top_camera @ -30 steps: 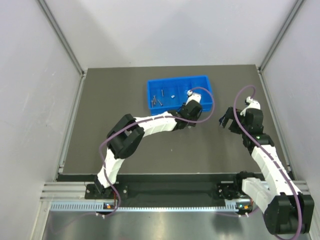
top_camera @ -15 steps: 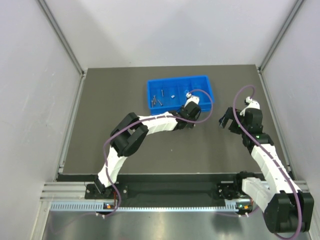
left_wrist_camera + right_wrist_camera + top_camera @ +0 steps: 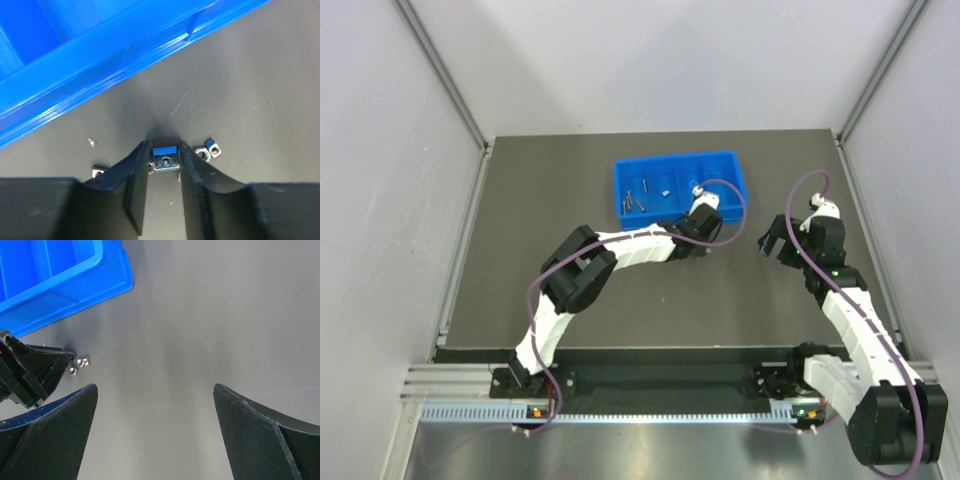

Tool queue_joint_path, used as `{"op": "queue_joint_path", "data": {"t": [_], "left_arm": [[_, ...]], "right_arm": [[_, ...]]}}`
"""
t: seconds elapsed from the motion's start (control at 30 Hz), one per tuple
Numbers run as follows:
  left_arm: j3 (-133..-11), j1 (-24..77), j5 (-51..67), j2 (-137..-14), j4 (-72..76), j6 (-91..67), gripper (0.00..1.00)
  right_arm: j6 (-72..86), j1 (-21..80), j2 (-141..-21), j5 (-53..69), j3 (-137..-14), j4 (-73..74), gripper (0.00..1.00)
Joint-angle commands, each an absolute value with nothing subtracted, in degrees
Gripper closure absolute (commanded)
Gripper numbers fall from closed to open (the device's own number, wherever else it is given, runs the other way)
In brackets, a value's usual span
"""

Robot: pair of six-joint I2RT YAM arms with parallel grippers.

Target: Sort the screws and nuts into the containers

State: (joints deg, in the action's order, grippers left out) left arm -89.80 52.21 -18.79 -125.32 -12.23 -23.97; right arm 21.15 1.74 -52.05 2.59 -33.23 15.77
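Left hand, nut between its fingertips

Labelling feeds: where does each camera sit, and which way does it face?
Top external: above and behind the arm bases, looking down on the table; both arms show.
Left wrist: on the left arm, looking along its fingers at a nut between them.
Right wrist: on the right arm, looking past its open fingers across the table.
All share the blue tray.

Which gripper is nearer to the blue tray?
Left. The left gripper, around a nut, is close beside the blue tray; the right gripper stands apart, off its near right corner.
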Motion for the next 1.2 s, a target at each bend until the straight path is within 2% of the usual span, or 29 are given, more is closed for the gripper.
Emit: {"op": "queue_joint_path", "data": {"t": [0.0,0.27,0.47,0.67,0.93,1.17], "left_arm": [[-89.74,52.73,-18.46,-124.28,-14.68,-24.35,0.67],[-87.72,52.91,-18.63,-121.21,-13.98,-25.58,0.81],[-86.04,52.65,-19.60,-114.45,-6.95,-22.68,0.81],[-90.96,49.05,-21.09,-111.36,-6.50,-18.99,0.80],[-97.20,39.74,-21.09,-115.04,-8.17,-18.90,0.79],[-101.42,37.35,-18.11,-121.02,-9.31,-18.37,0.77]], "right_arm": [[21.18,2.02,-51.85,1.76,-33.66,14.24,0.00],[21.27,2.02,-51.77,1.76,-33.57,14.24,0.00],[21.45,2.11,-51.85,1.76,-33.31,13.89,0.00],[21.80,2.11,-51.86,1.50,-32.96,13.62,0.00],[21.97,2.11,-52.12,1.06,-32.87,13.62,0.00],[21.80,2.11,-52.29,0.62,-32.96,13.45,0.00]]}}
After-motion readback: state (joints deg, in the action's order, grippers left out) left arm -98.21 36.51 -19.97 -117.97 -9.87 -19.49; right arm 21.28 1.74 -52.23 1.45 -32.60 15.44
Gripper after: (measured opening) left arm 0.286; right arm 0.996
